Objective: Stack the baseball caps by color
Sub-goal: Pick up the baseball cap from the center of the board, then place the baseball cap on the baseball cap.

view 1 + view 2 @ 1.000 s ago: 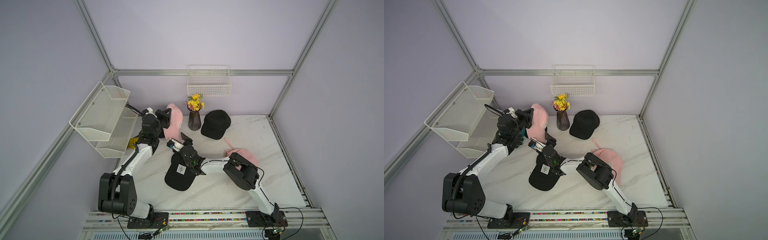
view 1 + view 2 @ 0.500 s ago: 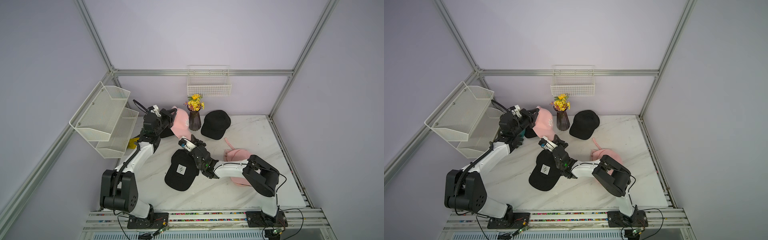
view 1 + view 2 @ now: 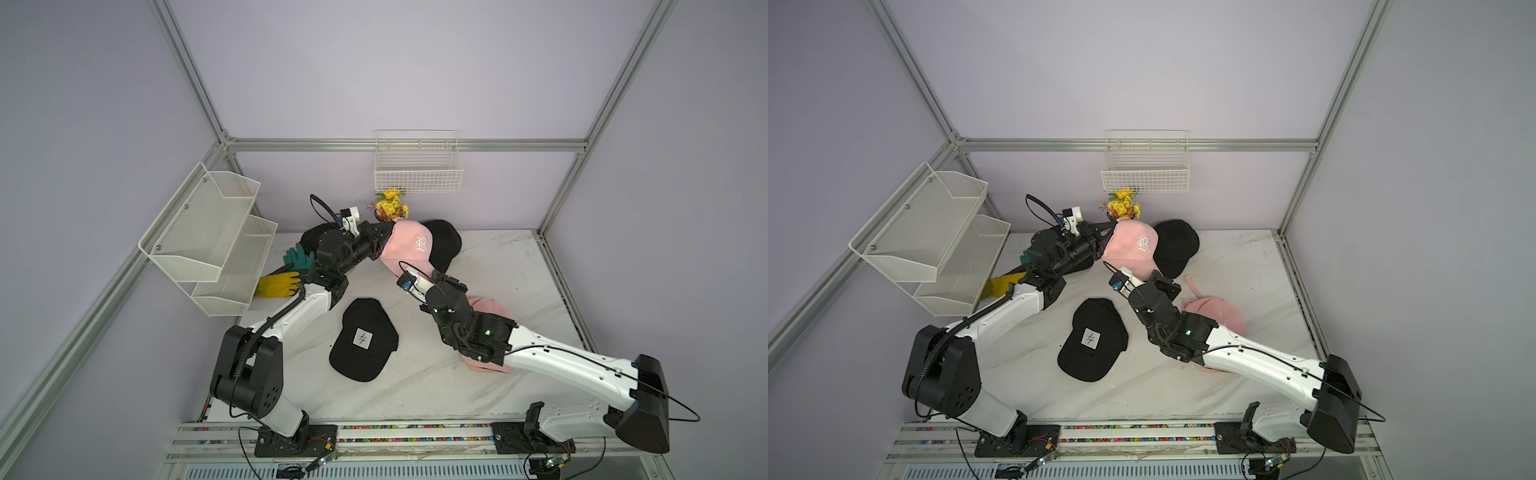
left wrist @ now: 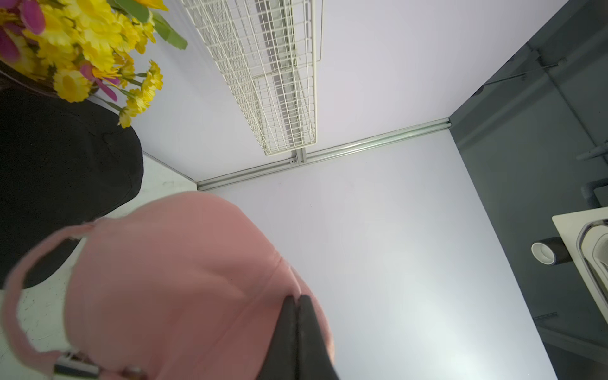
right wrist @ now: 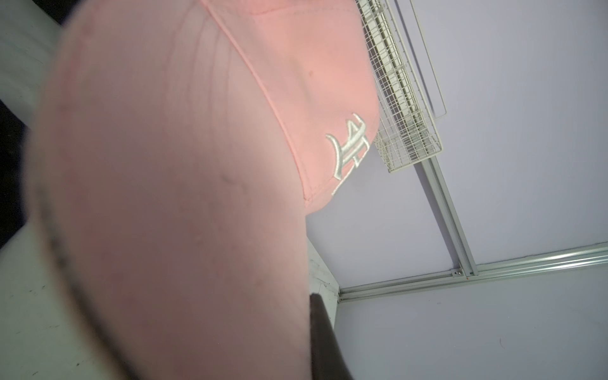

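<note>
So the pink cap [image 3: 409,249] is clamped by left fingers [image 4: 289,332] at 9 o'clock and right fingers [image 5: 320,335] at 6, probably for stacking on the other pink cap.

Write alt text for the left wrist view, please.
The shut left gripper pinches a pink cap that fills the foreground. Behind it are a black cap, yellow flowers and a wire basket on a lilac wall.

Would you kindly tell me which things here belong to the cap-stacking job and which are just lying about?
Job: lettered pink cap, second pink cap, patched black cap, plain black cap.
Lying about: teal glove, yellow glove, flowers, wire basket, mesh shelves.
</note>
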`<state>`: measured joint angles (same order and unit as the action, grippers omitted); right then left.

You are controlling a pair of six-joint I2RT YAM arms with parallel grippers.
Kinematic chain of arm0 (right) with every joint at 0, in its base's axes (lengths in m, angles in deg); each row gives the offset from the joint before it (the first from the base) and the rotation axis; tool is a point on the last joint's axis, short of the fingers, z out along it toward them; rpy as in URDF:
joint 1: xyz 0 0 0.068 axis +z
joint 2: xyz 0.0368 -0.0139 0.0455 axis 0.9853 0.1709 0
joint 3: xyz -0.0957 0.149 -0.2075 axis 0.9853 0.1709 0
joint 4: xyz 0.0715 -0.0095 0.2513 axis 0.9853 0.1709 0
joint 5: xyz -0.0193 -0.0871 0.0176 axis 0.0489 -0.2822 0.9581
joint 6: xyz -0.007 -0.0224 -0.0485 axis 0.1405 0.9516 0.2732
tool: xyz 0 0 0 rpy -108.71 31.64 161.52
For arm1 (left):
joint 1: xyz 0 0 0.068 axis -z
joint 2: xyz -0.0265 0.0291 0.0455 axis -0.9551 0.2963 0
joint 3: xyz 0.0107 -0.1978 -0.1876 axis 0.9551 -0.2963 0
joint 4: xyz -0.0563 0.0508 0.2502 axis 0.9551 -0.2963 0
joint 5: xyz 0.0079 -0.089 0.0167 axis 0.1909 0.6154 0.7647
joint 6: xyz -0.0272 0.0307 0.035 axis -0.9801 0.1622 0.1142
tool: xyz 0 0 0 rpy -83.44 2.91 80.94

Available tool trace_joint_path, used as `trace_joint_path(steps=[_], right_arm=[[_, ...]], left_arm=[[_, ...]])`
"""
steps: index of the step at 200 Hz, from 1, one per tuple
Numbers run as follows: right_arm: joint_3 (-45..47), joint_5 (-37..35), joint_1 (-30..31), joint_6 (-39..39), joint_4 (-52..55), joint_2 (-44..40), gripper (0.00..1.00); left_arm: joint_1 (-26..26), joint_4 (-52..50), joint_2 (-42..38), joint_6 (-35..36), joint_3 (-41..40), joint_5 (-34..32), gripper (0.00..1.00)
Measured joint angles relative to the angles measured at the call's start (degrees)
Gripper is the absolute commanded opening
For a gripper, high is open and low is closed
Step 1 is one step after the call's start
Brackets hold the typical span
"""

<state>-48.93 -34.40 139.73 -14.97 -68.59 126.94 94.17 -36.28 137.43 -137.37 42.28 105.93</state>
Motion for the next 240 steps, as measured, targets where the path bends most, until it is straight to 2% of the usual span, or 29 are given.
trace_joint_path(steps=[23, 45, 104, 132, 156, 187, 240], right_arm=[[-7.2, -3.2, 1.9, -5.5, 17.0, -0.8, 0.0], [-8.3, -5.5, 2.2, -8.4, 30.3, -1.6, 0.0], [-7.9, -6.3, 2.8, -11.1, 52.6, -8.5, 0.0], [-5.9, -6.6, 2.0, -11.8, 55.9, -11.0, 0.0], [-2.9, -5.2, -2.6, -11.8, 55.5, -12.3, 0.0], [2.9, -1.1, -9.5, -7.2, 50.7, -14.6, 0.0], [6.8, 3.1, -16.3, 1.8, 43.5, -14.9, 0.0]], left_arm=[[3.3, 3.2, 4.6, -1.9, 0.1, 0.4, 0.0], [7.6, 4.0, 8.9, -2.3, 1.5, 0.3, 0.0], [13.6, 6.4, 15.6, -2.0, 4.1, 1.3, 0.0], [14.8, 7.3, 18.6, -1.2, 8.3, 2.9, 0.0], [15.2, 7.8, 22.6, -0.4, 13.2, 4.2, 0.0], [15.7, 7.4, 26.1, 0.8, 14.8, 4.9, 0.0], [15.9, 6.4, 31.6, 4.3, 18.2, 5.7, 0.0]])
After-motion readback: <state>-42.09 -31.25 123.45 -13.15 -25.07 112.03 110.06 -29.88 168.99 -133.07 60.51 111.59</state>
